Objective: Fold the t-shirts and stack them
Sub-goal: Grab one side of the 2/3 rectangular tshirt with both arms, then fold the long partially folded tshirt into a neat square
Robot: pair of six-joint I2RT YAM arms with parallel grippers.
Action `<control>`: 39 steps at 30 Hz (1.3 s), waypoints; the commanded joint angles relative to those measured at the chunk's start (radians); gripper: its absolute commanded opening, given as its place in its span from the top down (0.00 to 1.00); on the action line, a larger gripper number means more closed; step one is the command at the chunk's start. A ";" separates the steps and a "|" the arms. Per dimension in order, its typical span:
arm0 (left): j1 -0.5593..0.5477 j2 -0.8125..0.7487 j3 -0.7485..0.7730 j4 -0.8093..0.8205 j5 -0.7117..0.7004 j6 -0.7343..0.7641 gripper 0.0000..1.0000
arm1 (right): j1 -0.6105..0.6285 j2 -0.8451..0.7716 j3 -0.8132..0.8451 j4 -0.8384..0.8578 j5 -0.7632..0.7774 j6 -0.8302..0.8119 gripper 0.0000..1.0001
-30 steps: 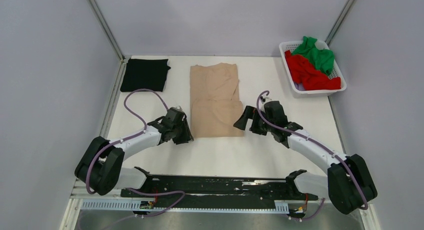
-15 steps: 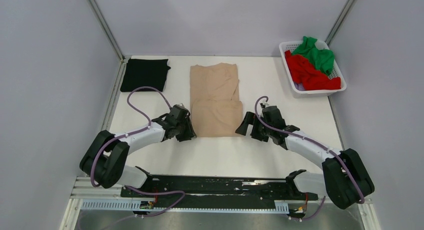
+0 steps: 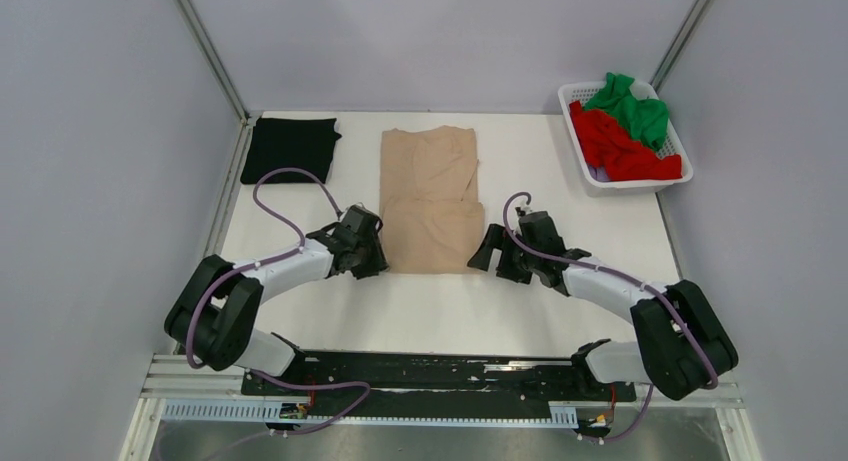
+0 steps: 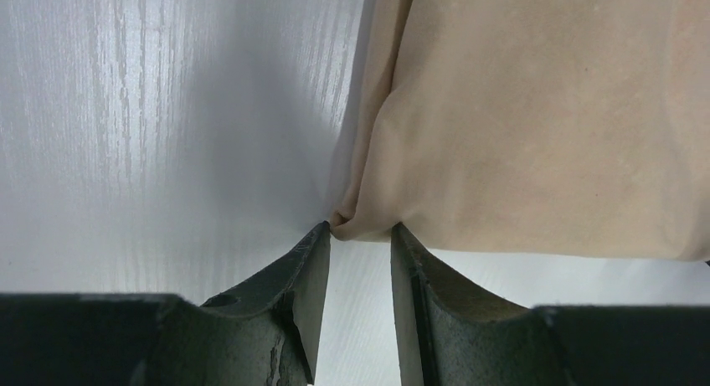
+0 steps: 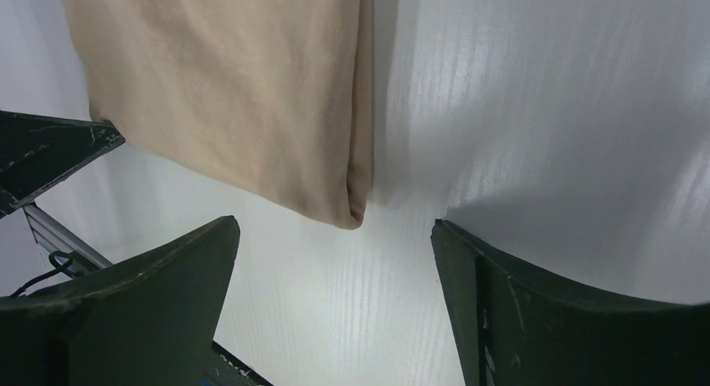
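Beige shirt point(image 3: 432, 196) lies folded mid-way across the table point(image 3: 560, 171). Left gripper point(image 4: 360, 228) part-spread, shirt's near-left corner at its tips. Right gripper point(image 5: 335, 225) spread wide, just short of near-right corner.

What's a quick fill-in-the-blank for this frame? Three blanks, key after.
In the top view, the black t-shirt lies to the ____ of the beige t-shirt.
The white basket holding the red t-shirt and green t-shirt stands at the table's far ____ corner.
The right gripper is ____, the beige t-shirt's near corner between its jaws.
Missing: left; right; open.
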 commanded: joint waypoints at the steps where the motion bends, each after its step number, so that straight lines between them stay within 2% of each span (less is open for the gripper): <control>1: 0.009 0.093 -0.005 -0.009 -0.049 0.018 0.59 | 0.024 0.046 0.026 0.031 -0.001 -0.004 0.09; 2: 0.010 0.109 -0.003 -0.004 -0.047 0.020 0.59 | 0.029 0.055 0.030 0.034 0.000 -0.004 0.10; 4: 0.012 0.133 0.007 0.009 -0.039 0.028 0.66 | 0.036 0.079 0.032 0.049 0.008 -0.002 0.15; 9: 0.013 0.167 0.015 0.034 -0.028 0.043 0.99 | 0.053 0.158 0.045 0.106 0.036 0.004 0.29; 13: 0.014 0.168 -0.005 0.045 -0.021 0.049 1.00 | 0.066 0.214 0.048 0.127 0.085 0.018 0.44; 14: 0.013 0.160 -0.017 0.048 -0.020 0.050 1.00 | 0.066 0.224 0.051 0.127 0.089 0.022 0.51; 15: 0.013 0.150 -0.024 0.057 -0.017 0.049 1.00 | 0.066 0.233 0.052 0.127 0.087 0.027 0.65; 16: 0.013 0.144 -0.036 0.060 -0.015 0.049 1.00 | 0.067 0.236 0.052 0.128 0.082 0.029 0.71; 21: 0.013 0.076 -0.076 0.056 0.003 0.053 1.00 | 0.086 0.209 0.042 0.093 0.090 0.023 0.93; 26: -0.007 -0.075 -0.110 -0.038 0.018 0.068 1.00 | 0.099 0.060 0.009 -0.022 0.008 -0.003 0.99; 31: -0.047 -0.373 -0.159 -0.132 0.100 0.064 1.00 | 0.126 -0.217 -0.036 -0.100 -0.159 0.026 1.00; 35: -0.058 -0.606 -0.128 -0.230 0.146 0.068 1.00 | 0.135 -0.372 -0.024 -0.127 -0.295 0.033 1.00; 39: -0.058 -0.762 -0.077 -0.265 0.081 0.057 1.00 | 0.130 -0.442 0.027 -0.126 -0.215 0.007 1.00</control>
